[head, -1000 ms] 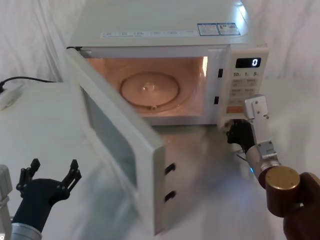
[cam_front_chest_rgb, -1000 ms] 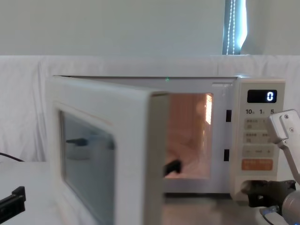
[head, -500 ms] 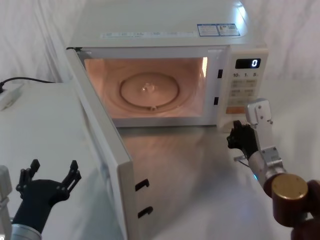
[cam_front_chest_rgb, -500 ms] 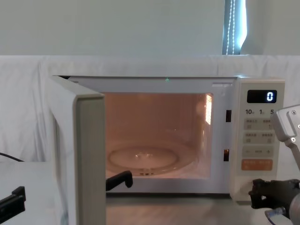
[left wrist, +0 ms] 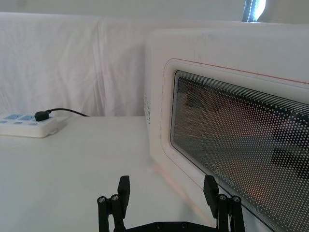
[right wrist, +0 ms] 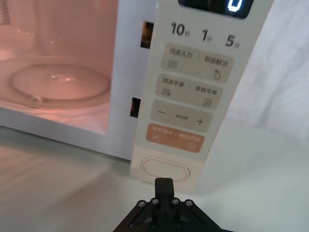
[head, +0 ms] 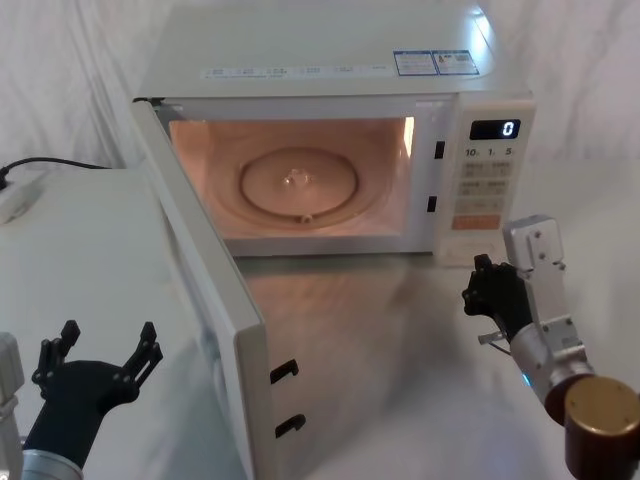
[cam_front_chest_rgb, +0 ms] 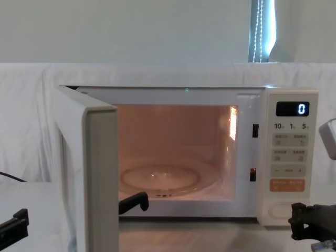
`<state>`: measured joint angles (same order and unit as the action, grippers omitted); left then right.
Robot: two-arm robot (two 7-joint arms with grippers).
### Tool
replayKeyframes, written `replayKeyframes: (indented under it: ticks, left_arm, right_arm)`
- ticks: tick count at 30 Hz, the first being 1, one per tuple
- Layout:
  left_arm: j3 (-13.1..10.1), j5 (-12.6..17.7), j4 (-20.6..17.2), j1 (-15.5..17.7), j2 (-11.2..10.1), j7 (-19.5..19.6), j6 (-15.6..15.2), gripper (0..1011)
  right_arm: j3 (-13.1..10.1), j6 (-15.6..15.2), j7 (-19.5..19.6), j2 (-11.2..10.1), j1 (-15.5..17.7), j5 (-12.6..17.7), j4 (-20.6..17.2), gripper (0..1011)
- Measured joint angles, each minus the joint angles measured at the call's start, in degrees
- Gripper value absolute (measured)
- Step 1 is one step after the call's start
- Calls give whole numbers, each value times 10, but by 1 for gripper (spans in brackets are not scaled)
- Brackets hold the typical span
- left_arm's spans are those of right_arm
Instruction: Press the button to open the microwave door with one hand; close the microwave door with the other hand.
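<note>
At the lower left of the head view the left gripper [head: 97, 352] hung low over the table [head: 90, 250], its black fingers spread apart and holding nothing, just beside the outer face of the microwave door [head: 205, 300]. That door stood swung wide on its left hinge, running from the upper left of the frame down toward the bottom centre, with its free edge and two latch hooks facing the camera. It looked like a rigid, light panel that would turn freely on the hinge (a push, not a grasp, seemed the way to move it), and the smooth cream frame beside the dark window [left wrist: 241, 140], toward the free edge, seemed the best place to press for leverage. In the centre the lit cavity showed a glass turntable [head: 300, 182]. At the right, the button [right wrist: 163, 169] sat at the foot of the control panel [head: 488, 180], and the right gripper [head: 486, 290] hovered just clear of it, fingers drawn together.
</note>
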<state>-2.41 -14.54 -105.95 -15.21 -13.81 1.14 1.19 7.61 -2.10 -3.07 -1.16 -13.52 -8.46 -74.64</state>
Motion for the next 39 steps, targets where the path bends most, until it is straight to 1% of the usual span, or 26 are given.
replayKeyframes:
  ticks: [4, 5, 7, 8, 15, 17, 18, 20, 22, 23, 25, 26, 27, 28, 30, 33, 35, 37, 39]
  left_arm:
    - [0, 0, 0, 0, 0, 0, 0, 1001]
    - [0, 0, 0, 0, 0, 0, 0, 1001]
    - [0, 0, 0, 0, 0, 0, 0, 1001]
    - [0, 0, 0, 0, 0, 0, 0, 1001]
    - [0, 0, 0, 0, 0, 0, 0, 1001]
    - [0, 0, 0, 0, 0, 0, 0, 1001]
    - [0, 0, 0, 0, 0, 0, 0, 1001]
    - [0, 0, 0, 0, 0, 0, 0, 1001]
    - [0, 0, 0, 0, 0, 0, 0, 1001]
    - [0, 0, 0, 0, 0, 0, 0, 1001]
    - [0, 0, 0, 0, 0, 0, 0, 1001]
    - [0, 0, 0, 0, 0, 0, 0, 1001]
    - [0, 0, 0, 0, 0, 0, 0, 1001]
    - [0, 0, 0, 0, 0, 0, 0, 1001]
    - [0, 0, 0, 0, 0, 0, 0, 1001]
    - [0, 0, 0, 0, 0, 0, 0, 1001]
    - [0, 0, 0, 0, 0, 0, 0, 1001]
    - [0, 0, 0, 0, 0, 0, 0, 1001]
    - [0, 0, 0, 0, 0, 0, 0, 1001]
  right_arm:
    - [1, 3, -6, -5, 25, 4, -34, 0]
    - [2, 6, -10, -8, 35, 7, -49, 0]
    - [2, 9, -14, -11, 44, 11, -62, 0]
    - [2, 13, -18, -14, 53, 16, -74, 0]
    - [-8, 31, -28, -29, 83, 33, -110, 0]
    - [-16, 35, -28, -35, 95, 40, -121, 26]
    - [-16, 35, -28, -35, 95, 40, -121, 71]
    - [-23, 39, -27, -39, 102, 46, -127, 81]
    - [-29, 43, -26, -41, 108, 51, -130, 149]
    - [-29, 43, -26, -41, 108, 51, -130, 149]
    - [-36, 48, -26, -45, 113, 57, -132, 238]
    - [-38, 49, -26, -46, 114, 58, -132, 251]
    - [-39, 50, -26, -47, 115, 59, -132, 295]
    - [-41, 51, -26, -48, 116, 60, -131, 305]
    - [-44, 54, -25, -50, 117, 63, -128, 390]
    - [-49, 56, -24, -51, 118, 65, -124, 470]
    - [-52, 56, -22, -52, 118, 66, -120, 551]
    - [-54, 57, -21, -53, 118, 67, -116, 590]
    - [-56, 57, -20, -53, 118, 67, -113, 668]
